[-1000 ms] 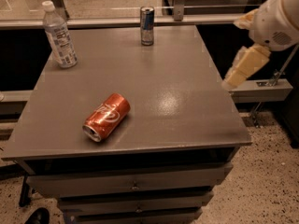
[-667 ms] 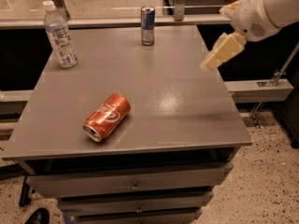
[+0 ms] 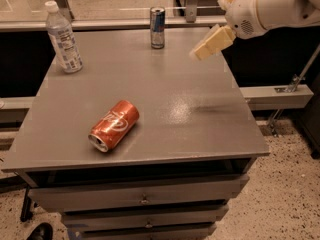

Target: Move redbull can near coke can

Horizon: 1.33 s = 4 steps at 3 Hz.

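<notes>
The redbull can [image 3: 157, 27] stands upright at the far edge of the grey table [image 3: 200, 129], a slim blue-and-silver can. The coke can [image 3: 114, 125] lies on its side near the front left, red-orange with white script. My gripper [image 3: 209, 45] hangs above the table's far right part, to the right of the redbull can and apart from it. It holds nothing that I can see.
A clear plastic water bottle [image 3: 63, 38] with a white cap stands at the far left of the table. Drawers [image 3: 145, 199] sit under the tabletop. A rail and dark gap run behind the table. Speckled floor lies to the right.
My arm has swung in from the right edge of the table toward the far middle, closer to the redbull can. The cans and bottle have not moved.
</notes>
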### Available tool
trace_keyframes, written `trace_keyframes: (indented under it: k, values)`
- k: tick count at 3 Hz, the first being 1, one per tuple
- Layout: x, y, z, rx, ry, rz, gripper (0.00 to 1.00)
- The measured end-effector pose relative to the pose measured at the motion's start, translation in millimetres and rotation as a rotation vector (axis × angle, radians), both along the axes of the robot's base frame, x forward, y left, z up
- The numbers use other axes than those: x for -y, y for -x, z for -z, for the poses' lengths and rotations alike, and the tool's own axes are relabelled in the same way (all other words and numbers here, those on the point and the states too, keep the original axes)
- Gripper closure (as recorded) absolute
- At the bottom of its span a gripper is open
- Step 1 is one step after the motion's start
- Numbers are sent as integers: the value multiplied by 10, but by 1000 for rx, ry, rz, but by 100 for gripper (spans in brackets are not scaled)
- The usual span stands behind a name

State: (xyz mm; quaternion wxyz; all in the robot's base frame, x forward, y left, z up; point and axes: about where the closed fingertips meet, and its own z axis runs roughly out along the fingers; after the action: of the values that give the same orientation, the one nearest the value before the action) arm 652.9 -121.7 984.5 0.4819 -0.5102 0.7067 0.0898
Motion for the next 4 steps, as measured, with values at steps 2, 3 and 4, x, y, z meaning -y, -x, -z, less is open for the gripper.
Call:
trace_keyframes:
  k: [2, 3, 4]
  values:
    - [-246, -63, 87, 13, -65, -30, 0]
    - [-598, -272, 218, 23, -183, -45, 0]
    - [-874, -643, 408, 40, -281, -24, 0]
